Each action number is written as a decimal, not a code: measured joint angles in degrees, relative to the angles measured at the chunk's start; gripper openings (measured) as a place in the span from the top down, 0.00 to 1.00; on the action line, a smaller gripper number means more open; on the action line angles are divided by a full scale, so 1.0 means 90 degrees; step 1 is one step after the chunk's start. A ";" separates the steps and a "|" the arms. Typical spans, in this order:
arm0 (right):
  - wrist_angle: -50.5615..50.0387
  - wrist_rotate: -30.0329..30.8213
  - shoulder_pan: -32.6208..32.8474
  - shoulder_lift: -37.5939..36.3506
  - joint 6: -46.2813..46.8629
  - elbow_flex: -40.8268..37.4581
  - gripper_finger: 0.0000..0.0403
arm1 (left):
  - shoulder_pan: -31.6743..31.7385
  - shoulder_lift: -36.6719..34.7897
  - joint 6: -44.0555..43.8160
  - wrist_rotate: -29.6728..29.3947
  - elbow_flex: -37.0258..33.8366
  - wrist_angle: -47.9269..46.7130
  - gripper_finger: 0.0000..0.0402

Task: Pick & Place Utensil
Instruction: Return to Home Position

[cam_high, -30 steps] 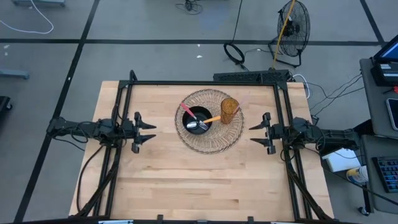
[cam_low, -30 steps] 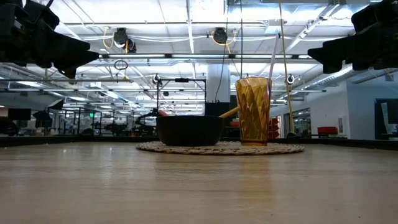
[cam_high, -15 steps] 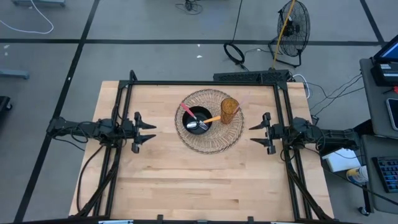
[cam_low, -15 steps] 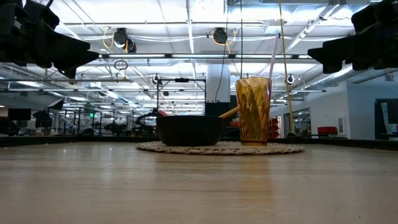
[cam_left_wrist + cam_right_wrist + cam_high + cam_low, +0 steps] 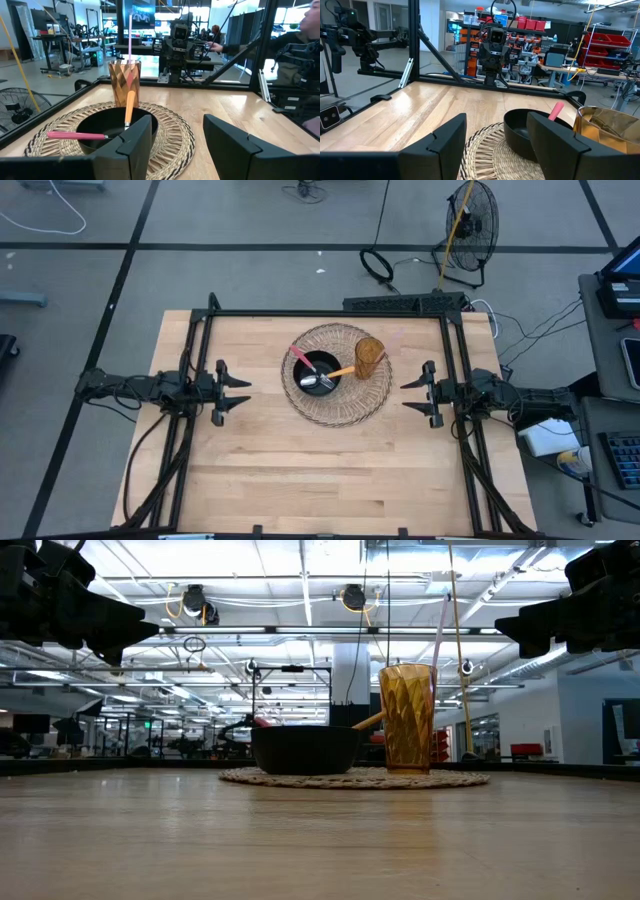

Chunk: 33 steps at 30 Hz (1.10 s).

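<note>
A black bowl [image 5: 320, 372] stands on a round woven mat [image 5: 336, 408] at the table's middle far part. Two utensils rest in the bowl, their handles leaning on its rim: one pink-handled [image 5: 299, 355], one orange-handled [image 5: 342, 371]. An amber faceted glass [image 5: 369, 356] with a pink straw stands on the mat right of the bowl. My left gripper [image 5: 238, 394] hovers open at the table's left side, above the table, facing the mat. My right gripper [image 5: 414, 393] hovers open at the right side, facing the mat. In the left wrist view the bowl [image 5: 116, 128], pink handle [image 5: 75, 135] and orange handle [image 5: 129, 106] show.
A black frame [image 5: 325, 314] runs along the table's far, left and right edges. Bare wood [image 5: 320, 470] spreads between the mat and the near edge. A fan [image 5: 470, 220] and cables lie on the floor beyond the far edge. A person shows in the room behind [image 5: 300, 35].
</note>
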 joint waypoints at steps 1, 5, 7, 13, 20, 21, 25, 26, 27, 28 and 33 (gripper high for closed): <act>0.0000 0.0000 0.0000 0.0000 0.0000 0.0000 0.48 | -0.0001 0.0000 0.0001 0.0000 0.0000 0.0000 0.54; 0.0000 0.0000 0.0000 0.0000 0.0000 0.0000 0.48 | -0.0001 0.0000 0.0001 0.0000 0.0000 0.0000 0.54; 0.0000 0.0001 0.0000 0.0000 0.0000 0.0000 0.48 | -0.0001 0.0000 0.0001 0.0000 0.0000 0.0000 0.54; 0.0000 0.0002 0.0000 0.0000 0.0000 0.0000 0.48 | -0.0001 0.0000 0.0001 0.0000 0.0000 0.0000 0.54; 0.0000 0.0000 0.0000 0.0000 0.0000 0.0000 0.48 | 0.0000 0.0000 0.0001 0.0000 0.0000 0.0000 0.54; 0.0000 0.0001 0.0000 0.0000 0.0000 0.0000 0.48 | 0.0001 0.0000 0.0001 0.0000 0.0000 0.0000 0.54; 0.0000 0.0000 0.0002 0.0000 0.0000 0.0000 0.48 | -0.0001 0.0000 0.0001 0.0000 0.0001 0.0000 0.54; 0.0000 0.0001 0.0000 0.0000 0.0000 0.0000 0.48 | 0.0001 0.0000 0.0001 0.0000 0.0000 0.0000 0.54; 0.0000 0.0002 0.0000 0.0000 0.0000 0.0000 0.48 | -0.0001 0.0000 0.0001 0.0000 0.0000 0.0000 0.54; 0.0000 0.0002 0.0002 0.0000 0.0000 0.0000 0.48 | -0.0001 0.0000 0.0001 0.0000 0.0000 0.0000 0.54; 0.0000 0.0001 0.0002 0.0000 0.0000 0.0000 0.48 | 0.0001 0.0000 0.0001 0.0000 0.0002 0.0000 0.54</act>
